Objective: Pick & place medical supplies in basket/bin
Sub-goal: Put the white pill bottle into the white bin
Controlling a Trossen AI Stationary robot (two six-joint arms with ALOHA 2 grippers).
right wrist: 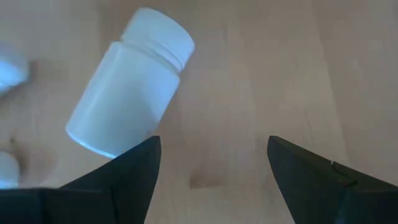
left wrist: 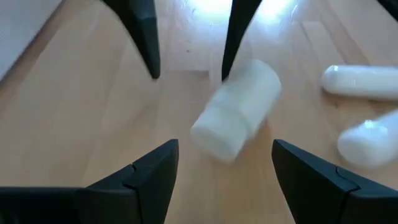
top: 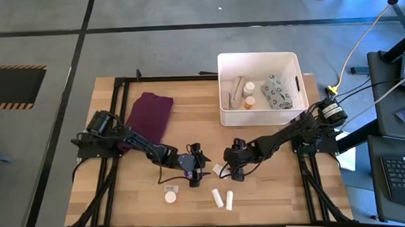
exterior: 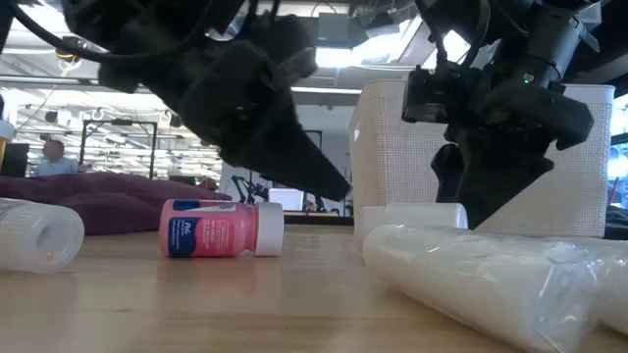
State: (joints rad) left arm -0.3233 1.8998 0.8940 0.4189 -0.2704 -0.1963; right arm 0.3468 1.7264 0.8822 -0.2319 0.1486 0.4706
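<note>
A small white pill bottle (top: 219,169) lies on its side on the wooden table between my two grippers. My left gripper (left wrist: 227,162) is open and hovers just short of the bottle (left wrist: 236,109), pointing at it on a downward slant. My right gripper (right wrist: 214,162) is open and points steeply down. The bottle (right wrist: 127,93) lies beside one of its fingers, not between them. The white basket (top: 261,112) stands at the far right and holds a grey patterned pouch (top: 278,91) and some bottles.
Two white tubes (top: 222,198) lie near the front edge. A pink-labelled bottle (exterior: 221,227) and a white round container (top: 170,196) lie to their left. A purple folded cloth (top: 151,116) lies at the far left. Bare wood stretches between the grippers and the basket.
</note>
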